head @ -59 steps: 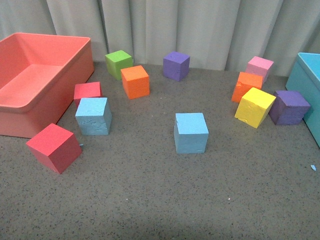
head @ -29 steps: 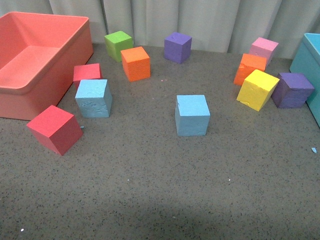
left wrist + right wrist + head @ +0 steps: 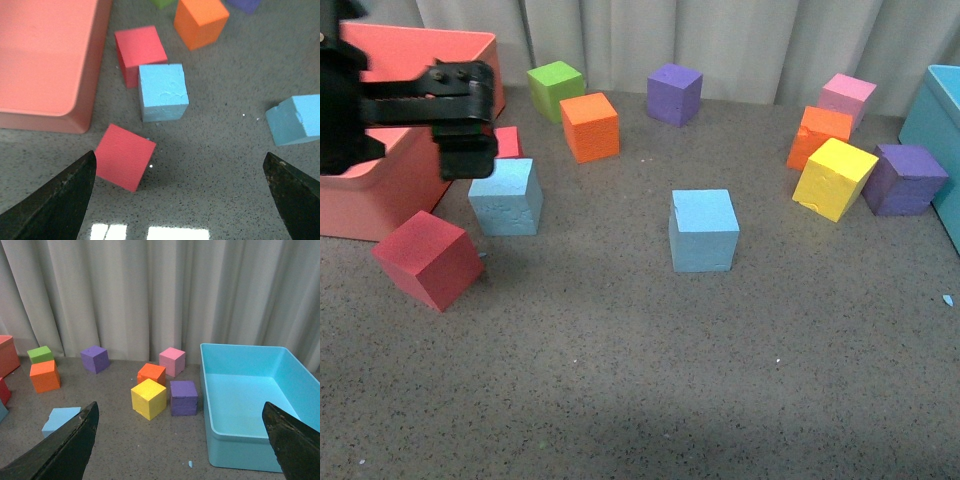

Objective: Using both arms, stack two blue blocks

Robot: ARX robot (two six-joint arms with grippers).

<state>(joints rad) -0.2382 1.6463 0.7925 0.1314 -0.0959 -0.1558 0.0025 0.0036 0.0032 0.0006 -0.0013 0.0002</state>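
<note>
Two sky-blue blocks rest on the grey table. One blue block (image 3: 507, 197) lies left, beside the salmon bin; the other blue block (image 3: 703, 230) sits alone near the middle. My left gripper (image 3: 460, 125) hovers over the bin's corner, just in front of and above the left block. In the left wrist view the left gripper (image 3: 180, 200) is open and empty, with the left block (image 3: 163, 91) ahead of it and the middle block (image 3: 296, 119) off to one side. The right gripper (image 3: 180, 445) is open and empty, with the middle block (image 3: 61, 420) far off; this arm is out of the front view.
A salmon bin (image 3: 390, 200) stands at the left and a teal bin (image 3: 250, 405) at the right. Two red cubes (image 3: 428, 258) (image 3: 507, 142) flank the left blue block. Orange (image 3: 590, 126), green (image 3: 556, 88) and purple (image 3: 674, 93) cubes sit behind; pink, orange, yellow (image 3: 833, 178) and purple cubes cluster right.
The left arm has come into the front view at the upper left, over the salmon bin. The blocks have not moved.
</note>
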